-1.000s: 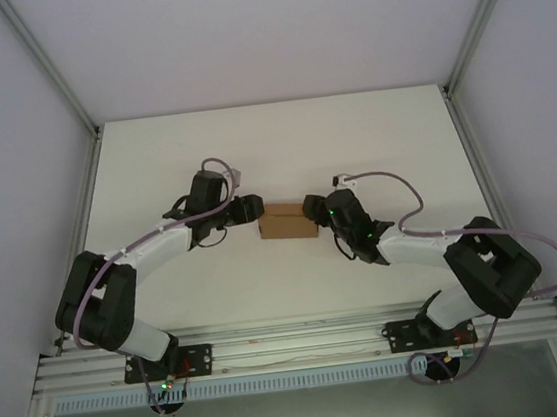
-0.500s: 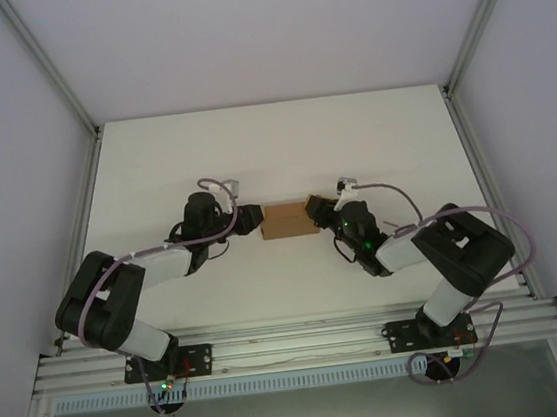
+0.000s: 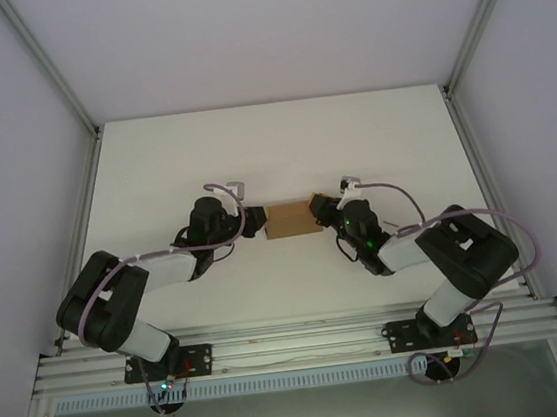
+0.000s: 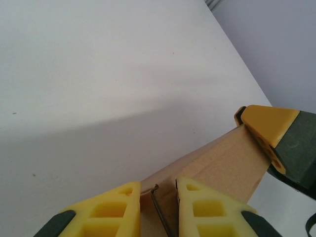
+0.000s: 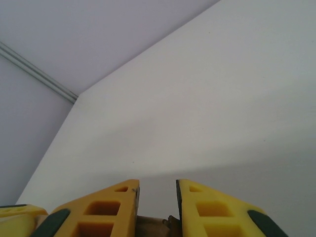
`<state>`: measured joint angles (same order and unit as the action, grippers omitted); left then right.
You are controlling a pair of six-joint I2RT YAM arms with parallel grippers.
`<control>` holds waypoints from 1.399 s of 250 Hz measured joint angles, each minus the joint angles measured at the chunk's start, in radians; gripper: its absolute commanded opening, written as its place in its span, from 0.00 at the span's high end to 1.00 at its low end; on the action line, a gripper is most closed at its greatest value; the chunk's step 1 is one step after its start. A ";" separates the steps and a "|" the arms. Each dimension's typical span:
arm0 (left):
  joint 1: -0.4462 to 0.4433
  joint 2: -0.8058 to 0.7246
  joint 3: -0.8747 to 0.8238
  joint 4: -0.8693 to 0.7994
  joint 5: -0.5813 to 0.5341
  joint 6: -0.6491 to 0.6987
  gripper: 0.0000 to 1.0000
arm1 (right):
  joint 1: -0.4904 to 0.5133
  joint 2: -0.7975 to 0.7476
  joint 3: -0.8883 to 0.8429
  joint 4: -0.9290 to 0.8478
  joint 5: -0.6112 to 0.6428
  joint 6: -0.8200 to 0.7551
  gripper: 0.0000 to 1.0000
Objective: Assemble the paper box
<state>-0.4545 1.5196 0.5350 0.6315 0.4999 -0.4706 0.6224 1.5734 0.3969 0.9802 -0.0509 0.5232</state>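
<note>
- small plain brown kraft cardboard box point(image 3: 290, 221) is raised above centre of flat white table point(image 3: 272, 149)
- left gripper point(image 4: 158, 200), just left of table centre: yellow fingers point(image 4: 207, 207) pinch box end flap
- right gripper point(image 5: 157, 200), just right of table centre: fingers nipped onto opposite box end

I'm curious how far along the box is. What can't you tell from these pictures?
- Box ends, top view: covered by the left gripper and right gripper.
- Flaps tucked or not: too small from above; both wrist views cut the box at the bottom edge.
- Whether either gripper truly pinches it: contact falls below the frame.
</note>
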 measured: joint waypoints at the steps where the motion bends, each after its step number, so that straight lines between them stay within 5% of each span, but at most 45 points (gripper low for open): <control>1: 0.000 0.000 0.001 -0.002 -0.001 0.000 0.74 | 0.000 -0.003 0.002 -0.007 0.000 0.001 0.88; 25: -0.011 -0.018 0.020 -0.057 -0.039 0.003 0.54 | -0.003 -0.035 0.047 -0.131 -0.002 0.000 0.78; 58: -0.017 -0.053 0.068 -0.207 -0.093 0.025 0.54 | -0.005 -0.080 0.135 -0.347 -0.023 -0.010 0.64; 72: -0.022 -0.068 0.100 -0.288 -0.106 0.035 0.45 | -0.004 -0.103 0.168 -0.450 -0.027 -0.017 0.50; 98: -0.030 -0.082 0.165 -0.412 -0.122 0.057 0.38 | -0.003 -0.149 0.212 -0.628 -0.039 -0.032 0.40; 125: -0.031 -0.109 0.238 -0.505 -0.150 0.074 0.01 | -0.002 -0.212 0.250 -0.771 -0.040 -0.053 0.22; 153: -0.031 -0.154 0.318 -0.587 -0.211 0.087 0.00 | -0.002 -0.280 0.296 -0.864 -0.024 -0.100 0.01; 224: 0.015 -0.233 0.369 -0.675 -0.275 0.071 0.00 | -0.002 -0.359 0.378 -0.982 0.028 -0.211 0.10; 320: 0.018 -0.086 0.269 -0.659 -0.090 0.049 0.09 | -0.029 -0.270 0.258 -0.943 -0.026 -0.140 0.18; 350: 0.018 -0.060 0.239 -0.620 -0.052 0.043 0.19 | -0.037 -0.268 0.238 -0.897 -0.031 -0.123 0.19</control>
<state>-0.4366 1.4601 0.7738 0.0113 0.4477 -0.4274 0.5858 1.3052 0.6346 0.0830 -0.0822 0.4004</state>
